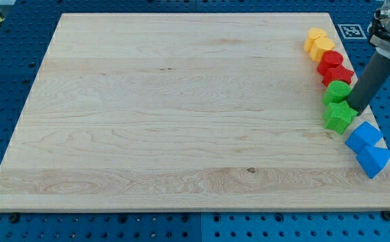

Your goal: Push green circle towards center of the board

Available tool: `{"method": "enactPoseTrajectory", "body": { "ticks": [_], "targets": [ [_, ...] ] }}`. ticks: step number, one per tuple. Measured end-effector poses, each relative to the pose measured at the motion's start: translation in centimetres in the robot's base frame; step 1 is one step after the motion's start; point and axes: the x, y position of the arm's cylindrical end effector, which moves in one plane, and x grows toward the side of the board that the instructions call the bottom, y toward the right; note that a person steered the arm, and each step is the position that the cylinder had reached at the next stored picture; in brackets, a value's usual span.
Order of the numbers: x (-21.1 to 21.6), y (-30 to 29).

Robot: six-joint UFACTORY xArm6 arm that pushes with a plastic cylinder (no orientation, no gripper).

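Observation:
The green circle (337, 91) lies near the board's right edge, in a line of blocks. Just below it is a second green block (339, 117), star-like in shape. My tip (357, 108) is at the right of the two green blocks, about level with the gap between them, close to or touching them. The dark rod rises from it to the view's upper right.
Two yellow blocks (320, 44) and two red blocks (334, 68) lie above the green ones along the right edge. Two blue blocks (368, 148) lie below, at the board's right rim. The wooden board (168, 107) rests on a blue perforated table.

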Motion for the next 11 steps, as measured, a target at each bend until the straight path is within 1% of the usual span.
{"method": "enactPoseTrajectory", "body": {
  "ticks": [1, 2, 3, 5, 8, 9, 10, 11],
  "targets": [
    [0.0, 0.0],
    [0.0, 1.5],
    [0.0, 1.9],
    [-2.4, 1.9],
    [-1.8, -2.2],
    [-3.1, -0.8],
    [-2.8, -2.0],
    [-2.5, -4.9]
  ]
}}
